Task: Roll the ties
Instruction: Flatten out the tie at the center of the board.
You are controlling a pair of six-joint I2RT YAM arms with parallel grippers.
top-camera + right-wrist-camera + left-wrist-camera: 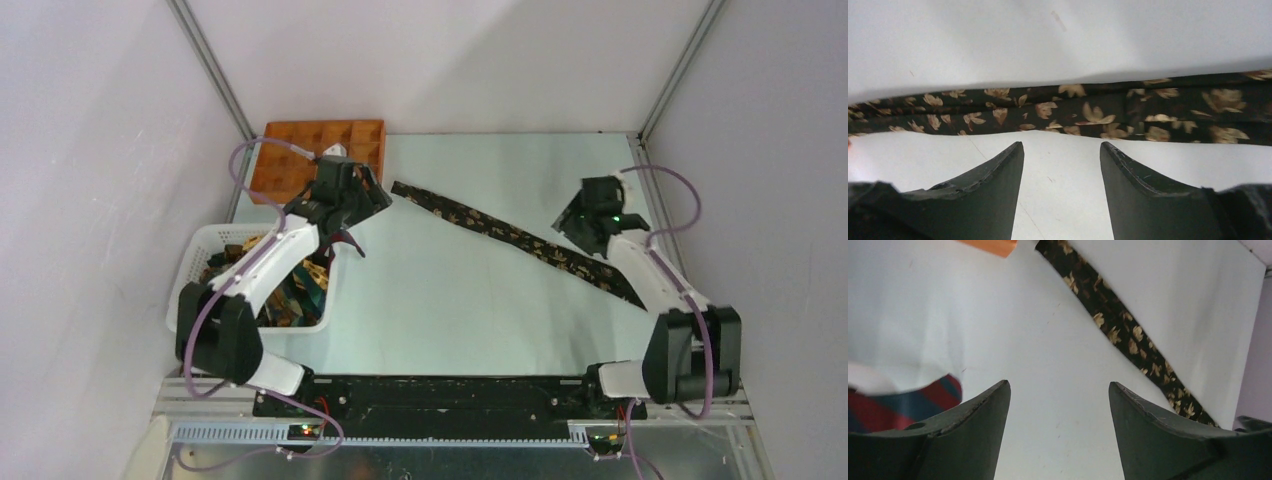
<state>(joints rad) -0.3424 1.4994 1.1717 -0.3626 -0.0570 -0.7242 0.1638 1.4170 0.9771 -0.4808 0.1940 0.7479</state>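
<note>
One tie (515, 238) lies flat diagonally across mid-frame; the left gripper (1058, 386), upper left, hangs spread, empty; the right gripper (1061, 145), at right, is spread near the tie, holding nothing.

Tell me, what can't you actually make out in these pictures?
Top view: the right arm partly covers the near end of the tie.
Top view: the left arm crosses the white basket, so its contents cannot be counted.
Left wrist view: a red and blue striped cloth is cut off by the edge and the left claw.
Right wrist view: both tie ends run off frame.
</note>
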